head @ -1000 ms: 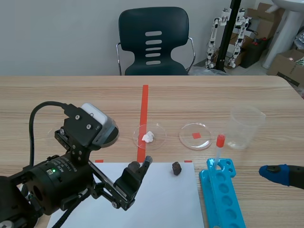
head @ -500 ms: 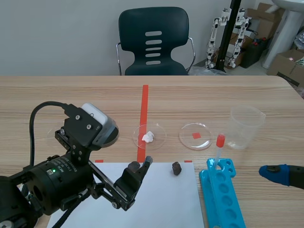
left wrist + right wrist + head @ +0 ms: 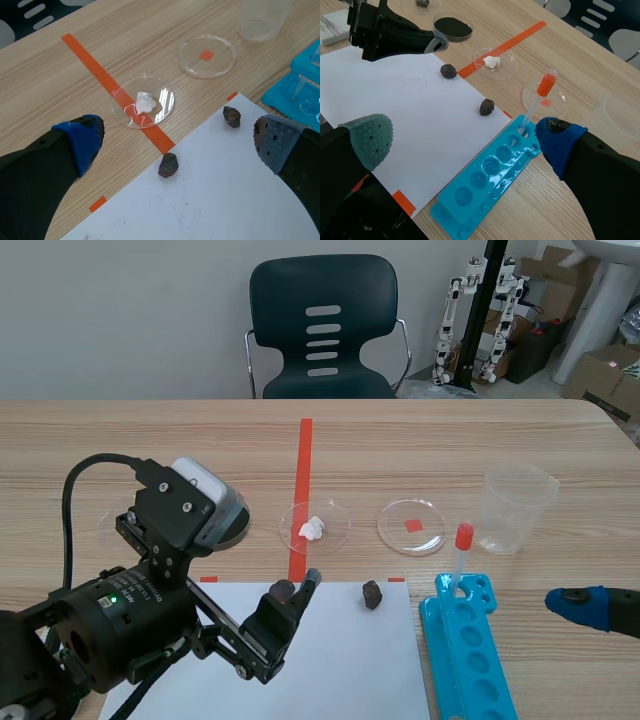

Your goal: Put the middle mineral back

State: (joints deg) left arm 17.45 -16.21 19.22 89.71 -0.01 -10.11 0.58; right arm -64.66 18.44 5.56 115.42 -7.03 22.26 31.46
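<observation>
Middle mineral (image 3: 168,165) is found sat right on the edge of the paper sheet (image 3: 215,200), just beside the orange tape line, ahead of the left gripper (image 3: 177,142). That gripper's jaws are spread wide and the rock isn't touched by either blue dotted pad.

Biggest first: the wooden table (image 3: 150,430) is done in a pale plank grain, and the sheet laid on it is flat, matte white. A glossy turquoise plastic tube rack (image 3: 490,170) with round wells is seen just beside the sheet. The right gripper (image 3: 462,135) is held above it with its jaws wide apart too, nothing gripped. A clear plastic beaker (image 3: 518,502) is stood upright past the rack.

Two thin clear petri dishes: one (image 3: 162,92) is loaded with a chalky white lump (image 3: 145,101), the other (image 3: 220,50) is set over an orange mark.

A red-bulbed pipette (image 3: 540,97) is propped in the rack.

The mineral is dark brown, rough and knobbly, a bit longer than wide. Its long axis is pointed roughly from the sheet toward the dish with the lump. A second dark mineral (image 3: 231,116) is also on the sheet.
</observation>
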